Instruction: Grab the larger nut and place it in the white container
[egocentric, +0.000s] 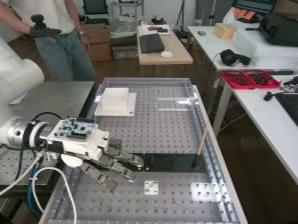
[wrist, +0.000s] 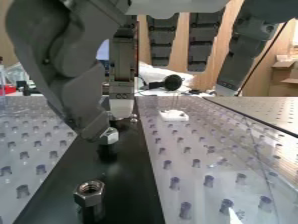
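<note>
A silver hexagonal metal nut (wrist: 89, 192) stood on the long black plate (egocentric: 169, 162); beyond it, another (wrist: 110, 135) sat by the thumb of the dark grey robot hand (egocentric: 120, 169), fingers loosely extended, unclenched. I couldn't tell which was larger. Farthest stood the square white container (egocentric: 115, 100)

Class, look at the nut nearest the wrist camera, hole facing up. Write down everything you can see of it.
The nut is six-sided and looks like shiny silvery metal. Its round hole faces up, with threads visible inside. It lies flat, apparently undamaged, over the black strip. The dark shape beneath it may be a peg or a reflection; I cannot tell which. The hand is not touching it.
</note>
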